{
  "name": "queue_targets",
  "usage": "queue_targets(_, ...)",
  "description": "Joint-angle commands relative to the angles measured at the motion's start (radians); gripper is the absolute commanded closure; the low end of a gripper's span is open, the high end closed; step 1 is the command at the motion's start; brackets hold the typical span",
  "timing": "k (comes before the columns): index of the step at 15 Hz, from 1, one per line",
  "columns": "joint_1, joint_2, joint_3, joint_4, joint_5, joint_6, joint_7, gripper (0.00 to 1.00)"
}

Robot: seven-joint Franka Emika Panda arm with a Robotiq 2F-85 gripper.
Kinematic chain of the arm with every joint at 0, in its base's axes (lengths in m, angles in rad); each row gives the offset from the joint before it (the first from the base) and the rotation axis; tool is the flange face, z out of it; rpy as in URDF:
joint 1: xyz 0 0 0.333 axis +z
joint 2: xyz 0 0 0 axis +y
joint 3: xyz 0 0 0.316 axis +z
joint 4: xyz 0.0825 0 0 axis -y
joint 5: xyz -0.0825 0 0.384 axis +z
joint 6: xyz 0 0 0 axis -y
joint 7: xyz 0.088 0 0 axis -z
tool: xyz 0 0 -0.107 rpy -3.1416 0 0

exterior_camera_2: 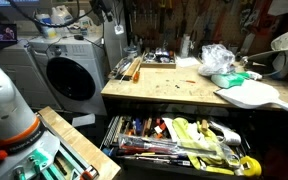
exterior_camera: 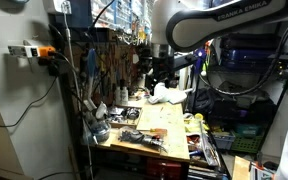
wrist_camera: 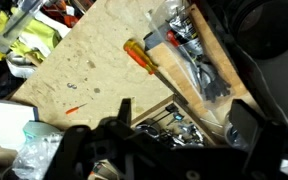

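Note:
My gripper [wrist_camera: 182, 118] is open and empty, with its two dark fingers spread wide at the bottom of the wrist view. It hangs high above a plywood workbench [wrist_camera: 84, 70]. Right below it is a wooden tray [wrist_camera: 169, 125] holding small metal parts. A screwdriver with an orange and red handle [wrist_camera: 139, 55] lies on the bench beyond the fingers. A clear plastic bag with dark tools [wrist_camera: 199, 60] lies to its right. In an exterior view the gripper [exterior_camera: 164, 68] hangs above the back of the bench. It also shows in the exterior view facing the drawer.
A crumpled plastic bag [wrist_camera: 34, 150] lies on the bench, seen in both exterior views [exterior_camera: 167, 95] [exterior_camera_2: 216, 58]. An open drawer full of tools [exterior_camera_2: 184, 140] sticks out below the bench top [exterior_camera_2: 174, 88]. A washing machine [exterior_camera_2: 69, 75] stands beside it. Tools hang on the back wall [exterior_camera: 109, 60].

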Motion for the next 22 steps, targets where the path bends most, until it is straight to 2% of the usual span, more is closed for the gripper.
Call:
queue_targets(1,-0.036,0.037,-0.085,0.022,0.023,0.008,0.023,0.0)
queue_targets(3,-0.061,0.07,-0.123,0.036,0.037,0.01,0.059,0.0)
queue_targets(6,-0.096,0.133,-0.149,0.04,0.017,0.043,0.182,0.0)
queue_targets(12,-0.12,0.264,-0.204,0.035,-0.005,0.199,0.442,0.0)
queue_targets(14,-0.113,0.299,-0.228,0.04,0.02,0.233,0.424,0.0)
queue_targets(15,-0.101,0.263,-0.226,0.024,0.008,0.207,0.41,0.0)
queue_targets(21,-0.096,0.271,-0.232,0.028,0.008,0.215,0.409,0.0)
queue_targets(22,-0.096,0.311,-0.232,0.07,0.028,0.191,0.442,0.0)
